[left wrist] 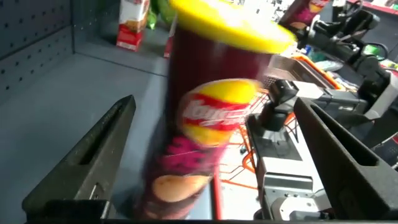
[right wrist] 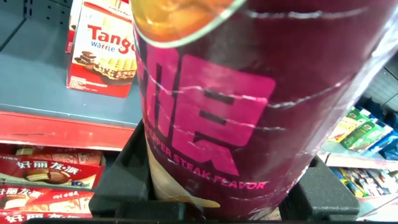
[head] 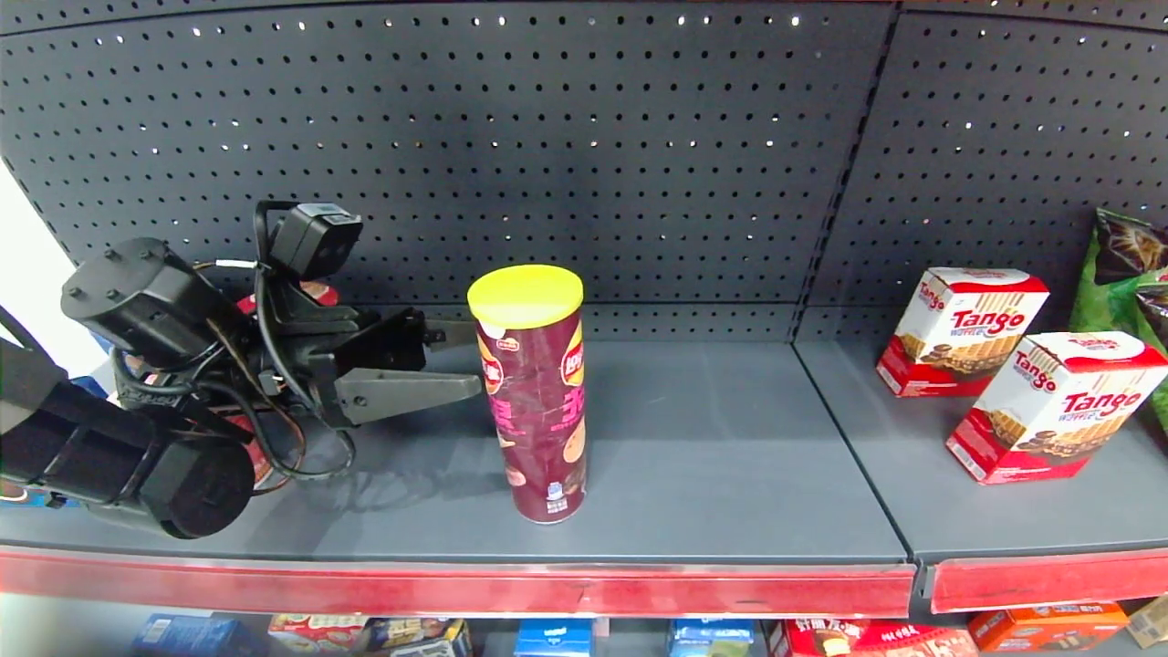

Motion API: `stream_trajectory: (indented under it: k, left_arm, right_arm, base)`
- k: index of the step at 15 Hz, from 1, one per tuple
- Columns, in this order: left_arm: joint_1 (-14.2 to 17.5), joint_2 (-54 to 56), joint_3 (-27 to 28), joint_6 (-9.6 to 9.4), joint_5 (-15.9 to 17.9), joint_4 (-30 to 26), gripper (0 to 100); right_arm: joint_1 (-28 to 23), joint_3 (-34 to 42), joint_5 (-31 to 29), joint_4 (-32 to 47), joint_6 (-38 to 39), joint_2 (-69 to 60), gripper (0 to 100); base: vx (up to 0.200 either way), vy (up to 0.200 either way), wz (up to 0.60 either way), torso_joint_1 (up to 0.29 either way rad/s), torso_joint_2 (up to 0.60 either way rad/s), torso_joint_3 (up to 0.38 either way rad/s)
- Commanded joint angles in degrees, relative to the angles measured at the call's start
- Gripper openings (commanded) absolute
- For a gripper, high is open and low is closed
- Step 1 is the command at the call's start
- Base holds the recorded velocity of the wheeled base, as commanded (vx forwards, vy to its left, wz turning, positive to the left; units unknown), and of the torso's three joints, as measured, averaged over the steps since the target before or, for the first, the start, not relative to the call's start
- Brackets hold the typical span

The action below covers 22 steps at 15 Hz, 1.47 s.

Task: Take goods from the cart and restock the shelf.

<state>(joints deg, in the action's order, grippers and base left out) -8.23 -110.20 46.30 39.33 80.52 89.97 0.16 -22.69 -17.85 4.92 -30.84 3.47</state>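
Out in front of the shelf, your right gripper (right wrist: 217, 196) pinches a maroon cardboard crisp tube (right wrist: 249, 93), one black finger pressed to each side of it. Behind the red front rail (head: 456, 589), on the grey metal shelf board (head: 730, 474), a second maroon crisp tube with a yellow plastic lid (head: 538, 401) stands upright near the front edge. Your left gripper (head: 474, 359) sits at that tube's left, level with its upper half. Its fingers are spread wide, and the tube stands between their tips with a gap on each side. Farther right, two red-and-white cardboard wafer boxes (head: 963, 328) stand tilted beside a green bag (head: 1122, 274). Behind everything rises the dark perforated back panel (head: 593, 137).
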Motion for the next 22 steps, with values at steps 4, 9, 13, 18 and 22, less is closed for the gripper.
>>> stream_trajectory:
  k: [4,9,13,18,22]
  left_arm:
    - [0.4,4.9,-5.6,-0.13,-0.1,0.0,100]
    - [2.4,9.0,-8.7,-0.13,-0.1,0.0,100]
    - [5.2,12.3,-11.9,-0.13,-0.1,0.0,100]
    - [6.4,23.6,-21.9,-0.04,-0.2,0.0,100]
    - [10.5,40.1,-29.4,0.40,-2.0,0.0,100]
  right_arm:
    - [0.1,0.0,0.1,0.0,0.0,0.0,0]
    - [0.5,0.2,0.1,0.0,0.0,0.0,0]
    - [0.6,0.3,0.3,0.0,0.1,0.0,0]
    - [0.6,-0.1,0.2,-0.2,0.8,0.0,0]
    - [0.6,-0.1,-2.7,-0.3,3.7,0.0,0]
  base:
    - [0.000,0.000,0.00,0.000,0.00,0.000]
    - [0.000,0.000,0.00,0.000,0.00,0.000]
    - [0.000,0.000,0.00,0.000,0.00,0.000]
    - [0.000,0.000,0.00,0.000,0.00,0.000]
    - [0.000,0.000,0.00,0.000,0.00,0.000]
